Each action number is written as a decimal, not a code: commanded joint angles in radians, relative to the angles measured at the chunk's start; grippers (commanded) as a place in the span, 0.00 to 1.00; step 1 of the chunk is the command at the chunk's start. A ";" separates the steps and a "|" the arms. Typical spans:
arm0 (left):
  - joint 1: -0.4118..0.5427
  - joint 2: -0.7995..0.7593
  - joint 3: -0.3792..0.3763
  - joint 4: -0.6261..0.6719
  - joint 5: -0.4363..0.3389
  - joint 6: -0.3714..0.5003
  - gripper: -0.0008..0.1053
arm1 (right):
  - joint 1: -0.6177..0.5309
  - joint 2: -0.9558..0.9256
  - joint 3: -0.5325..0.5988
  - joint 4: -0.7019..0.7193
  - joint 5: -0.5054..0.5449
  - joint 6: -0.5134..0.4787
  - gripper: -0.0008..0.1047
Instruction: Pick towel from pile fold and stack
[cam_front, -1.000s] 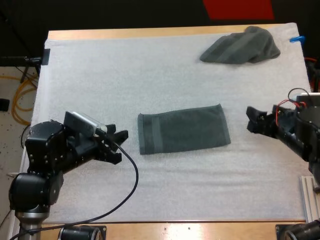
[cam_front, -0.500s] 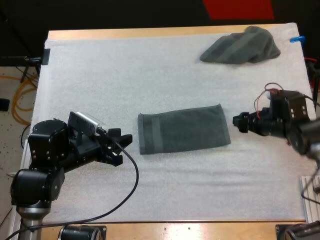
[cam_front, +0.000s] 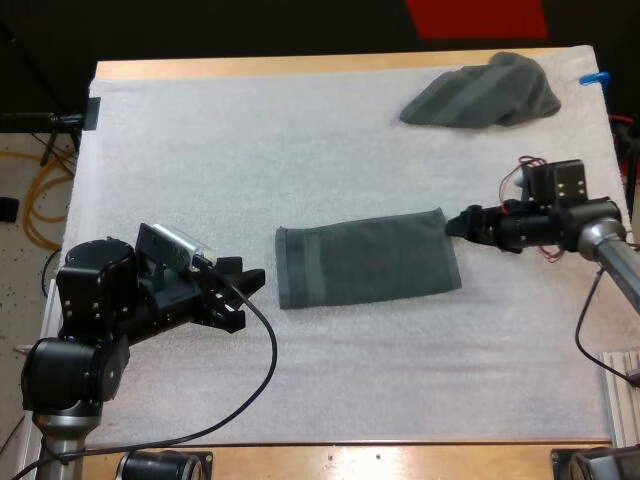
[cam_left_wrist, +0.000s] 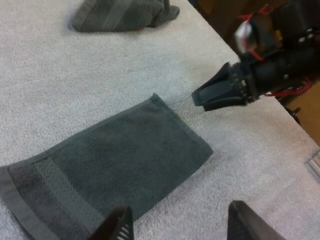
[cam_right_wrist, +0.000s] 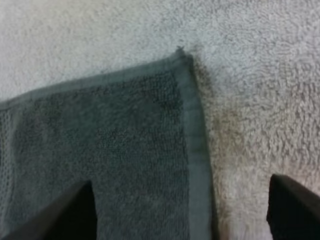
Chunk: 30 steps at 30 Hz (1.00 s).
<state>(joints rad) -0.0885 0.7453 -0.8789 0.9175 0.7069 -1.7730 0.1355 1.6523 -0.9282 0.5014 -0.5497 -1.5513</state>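
high view puts the right claw (cam_front: 455, 225) at the nearest corner of the flat towel (cam_front: 365, 260), which lies on the white mat (cam_front: 250, 160) between the two claws. the right claw is spread wide and holds nothing. in the right wrist view one finger (cam_right_wrist: 65, 212) hangs over the cloth and the other (cam_right_wrist: 295, 207) over bare mat. the towel's hemmed short edge runs between them, with the corner just ahead of the tips. the left claw (cam_front: 243, 296) hangs high above the table, off the towel's other, banded end, only partly open and empty.

the step in hand looks like taking hold of this towel for its next fold. to do it well, the right claw should come down over the hem close behind the corner, press lightly into the mat, and close so the hem gathers between the pads with every layer caught. it should lift only once the hold is firm. the left claw would do best to take the matching corner at its own end, so the edge rises level.

the right wrist view gives the hem, a loose thread at the corner and the finger spread, which the high view leaves hard to read. the high view gives the crumpled towel (cam_front: 485, 92), well beyond the right claw. the left wrist view shows the right claw's tips close to the corner from the opposite side; whether they touch the cloth i cannot tell.
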 joint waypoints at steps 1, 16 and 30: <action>0.002 -0.002 -0.006 -0.004 0.009 0.003 0.40 | -0.003 0.008 -0.012 -0.020 -0.019 0.003 0.66; 0.002 -0.002 -0.006 -0.004 0.009 0.002 0.40 | 0.028 0.149 -0.015 -0.032 -0.131 0.003 0.66; 0.002 -0.002 -0.006 -0.004 0.009 0.002 0.40 | 0.115 0.176 -0.015 0.000 -0.126 0.030 0.61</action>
<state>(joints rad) -0.0885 0.7453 -0.8789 0.9175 0.7069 -1.7730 0.2368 1.8016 -0.9551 0.4540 -0.6779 -1.5258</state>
